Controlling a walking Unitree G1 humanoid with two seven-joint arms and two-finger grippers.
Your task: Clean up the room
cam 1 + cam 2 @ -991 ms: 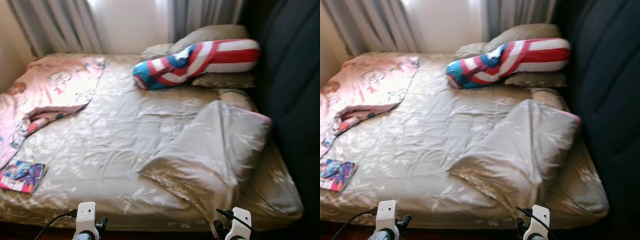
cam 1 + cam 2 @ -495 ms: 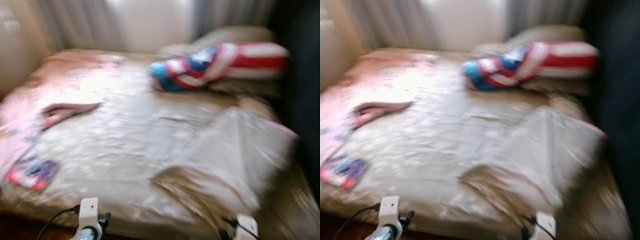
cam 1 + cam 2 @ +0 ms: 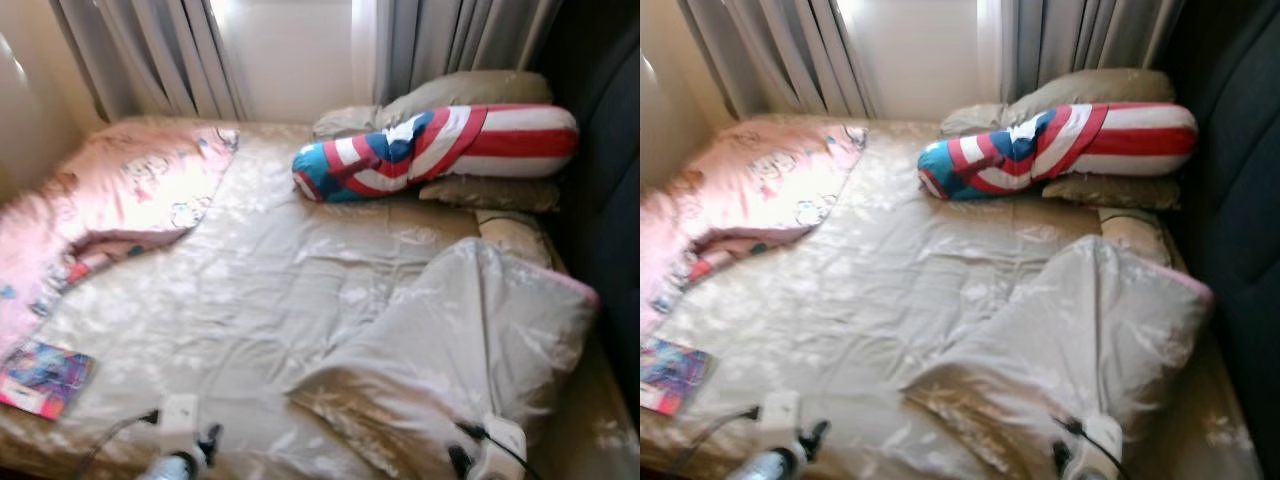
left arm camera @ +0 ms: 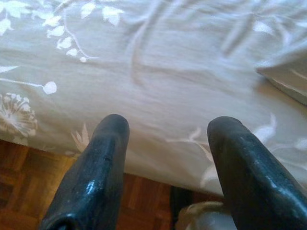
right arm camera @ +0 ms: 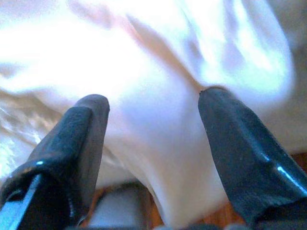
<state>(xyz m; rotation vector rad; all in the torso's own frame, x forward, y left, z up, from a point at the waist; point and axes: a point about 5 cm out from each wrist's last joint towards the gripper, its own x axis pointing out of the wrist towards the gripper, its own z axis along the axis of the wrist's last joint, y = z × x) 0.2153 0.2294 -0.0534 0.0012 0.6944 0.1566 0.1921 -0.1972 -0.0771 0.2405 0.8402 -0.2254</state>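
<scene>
A bed (image 3: 260, 300) covered in a beige sheet with a pale floral print stretches away from the robot toward grey curtains (image 3: 170, 50) and a bright window. A dark padded headboard (image 3: 610, 200) runs along the robot's right side of the bed.

At that end, a long bolster (image 3: 440, 150) striped in red, white and blue lies across two beige pillows (image 3: 470, 90). Nearer the robot, on the right half of the mattress, a beige duvet (image 3: 470, 340) sits bunched in a loose mound, with a pink edge showing at its far right corner. On the left half, a pink blanket (image 3: 110, 200) with cartoon prints lies crumpled and partly folded over on itself. A colourful book (image 3: 40, 372) lies flat near the bed's front left corner, apart from the blanket.

The left gripper (image 4: 165, 143) hovers at the near edge of the bed, its two black fingers (image 4: 96, 167) spread apart with nothing between them; the sheet and a strip of wooden floor (image 4: 29, 191) show beyond. The right gripper (image 5: 153, 129) is also spread wide and empty, pointed at the pale folds of the duvet just in front of it.
</scene>
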